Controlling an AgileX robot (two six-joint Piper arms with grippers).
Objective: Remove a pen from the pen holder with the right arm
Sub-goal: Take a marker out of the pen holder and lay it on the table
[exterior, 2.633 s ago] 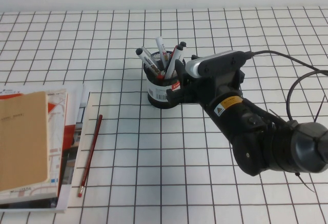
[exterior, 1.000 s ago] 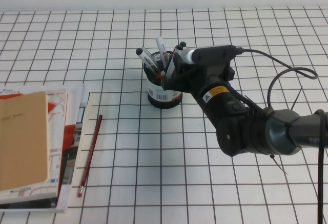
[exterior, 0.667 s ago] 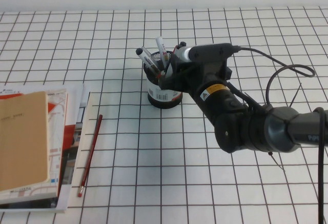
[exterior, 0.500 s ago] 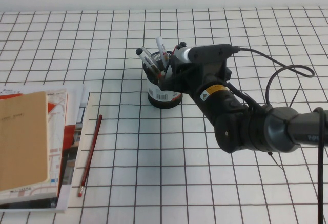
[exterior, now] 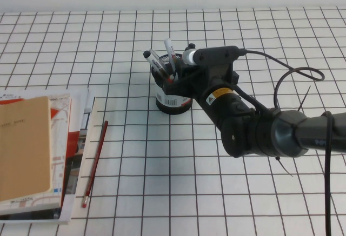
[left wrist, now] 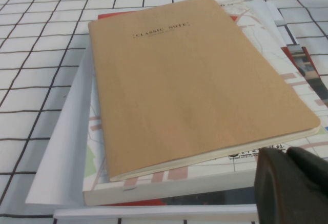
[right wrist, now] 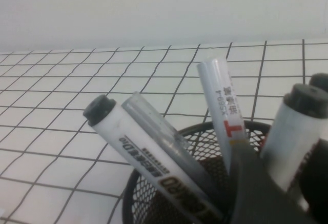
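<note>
Office-like desk: notebook [exterior: 24, 147], pencil [exterior: 95, 163], pen holder [exterior: 172, 102]

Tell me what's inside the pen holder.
Markers stand in the pen holder; their lower ends are hidden. The right gripper sits at its rim, covering part; the left gripper is near the notebook.

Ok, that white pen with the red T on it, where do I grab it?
Probably the upper barrel of the white pen, above the rim of the mesh pen holder, coming down from above: it stands nearly upright, its top clear of its neighbours. The right gripper is at the holder; the left gripper sits by the tan notebook.
</note>
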